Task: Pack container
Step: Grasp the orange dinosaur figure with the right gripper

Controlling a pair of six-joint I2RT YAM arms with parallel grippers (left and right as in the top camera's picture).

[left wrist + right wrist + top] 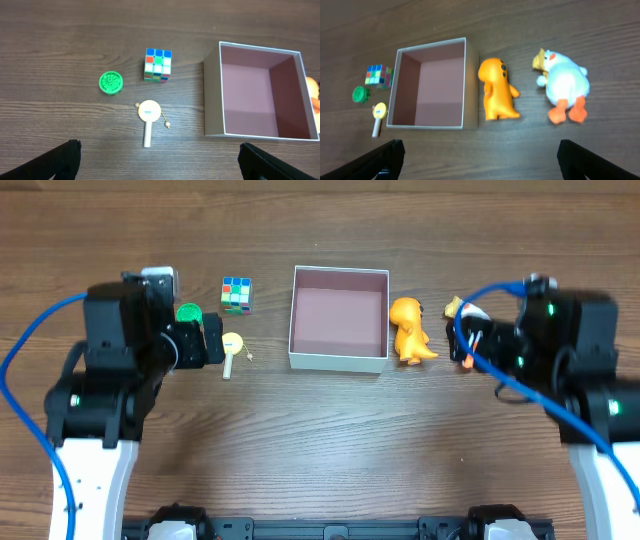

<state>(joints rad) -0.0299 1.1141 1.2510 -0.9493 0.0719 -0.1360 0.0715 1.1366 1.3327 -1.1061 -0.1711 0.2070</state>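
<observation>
The container is a shallow square box with white walls and a mauve inside, empty, at the table's middle; it also shows in the left wrist view and the right wrist view. Left of it lie a colour cube, a green disc and a small yellow paddle toy. Right of it lie an orange dinosaur and a white duck. My left gripper is open and empty above the paddle toy. My right gripper is open and empty above the duck.
The cube, disc and paddle toy lie apart from each other on the wooden table. The dinosaur lies close against the container's right wall. Blue cables loop off both arms.
</observation>
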